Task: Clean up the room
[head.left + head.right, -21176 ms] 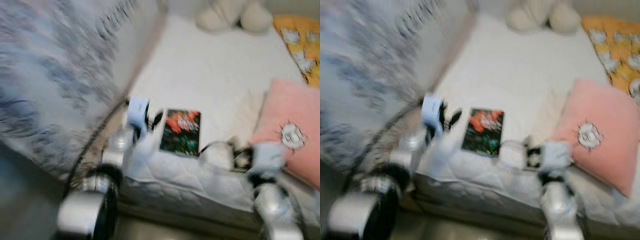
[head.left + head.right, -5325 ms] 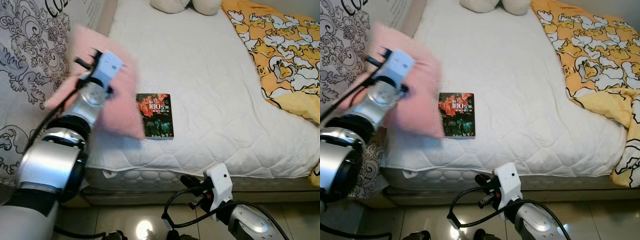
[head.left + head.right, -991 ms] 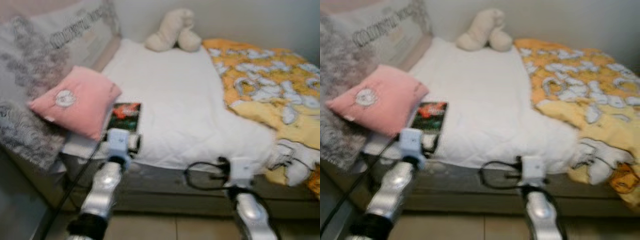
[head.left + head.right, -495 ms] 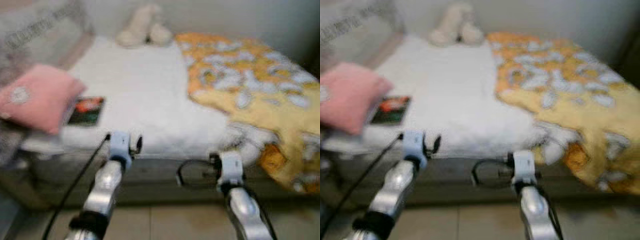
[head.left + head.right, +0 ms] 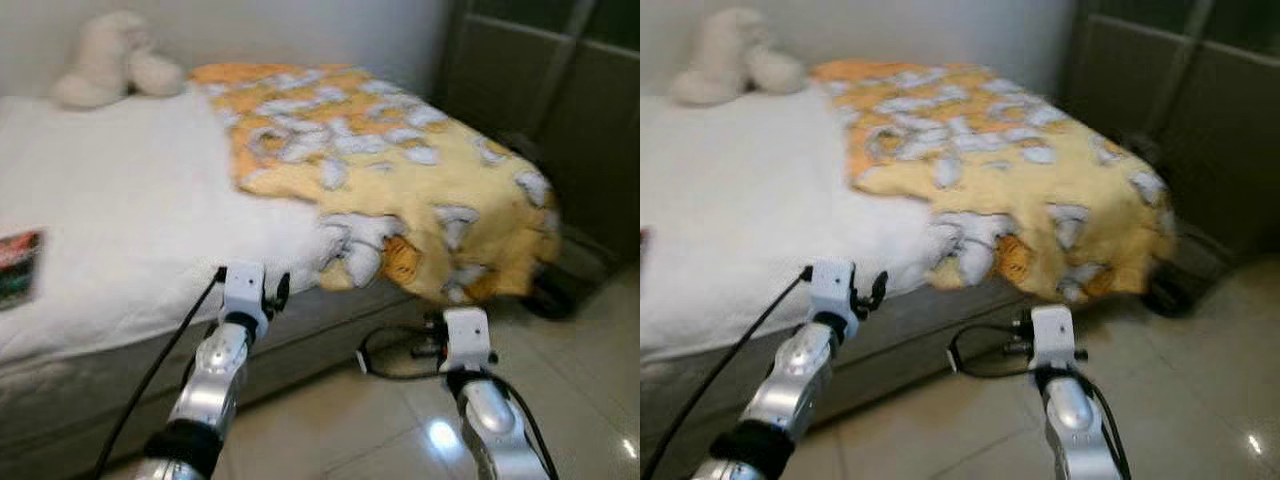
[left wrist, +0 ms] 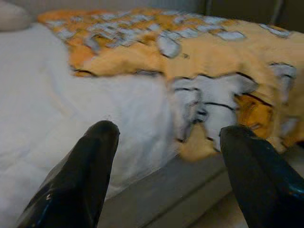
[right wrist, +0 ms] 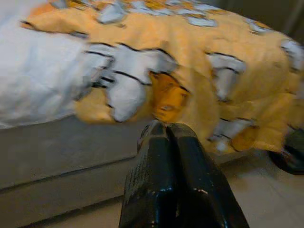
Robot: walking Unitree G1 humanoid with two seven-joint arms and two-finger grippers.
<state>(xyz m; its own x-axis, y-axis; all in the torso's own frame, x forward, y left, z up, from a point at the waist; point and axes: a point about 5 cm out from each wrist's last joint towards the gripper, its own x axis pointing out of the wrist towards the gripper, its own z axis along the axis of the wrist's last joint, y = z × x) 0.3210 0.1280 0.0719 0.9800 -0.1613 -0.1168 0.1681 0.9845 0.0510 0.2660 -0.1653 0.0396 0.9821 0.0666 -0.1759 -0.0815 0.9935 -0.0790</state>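
The left gripper point(image 6: 166, 137) hung before the bed point(image 5: 120, 220) with its fingers spread wide and empty; the right gripper point(image 7: 166, 130) had its fingers pressed together, pointing at the yellow blanket point(image 5: 400, 170) draped over the mattress edge. A book point(image 5: 18, 265) lay on the white sheet.

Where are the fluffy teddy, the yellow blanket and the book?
Fluffy teddy point(image 5: 105, 72), left eye view, on its pale body.
Yellow blanket point(image 5: 400, 170), left eye view, on the middle of its top.
Book point(image 5: 18, 265), left eye view, on its cover at the picture's edge.
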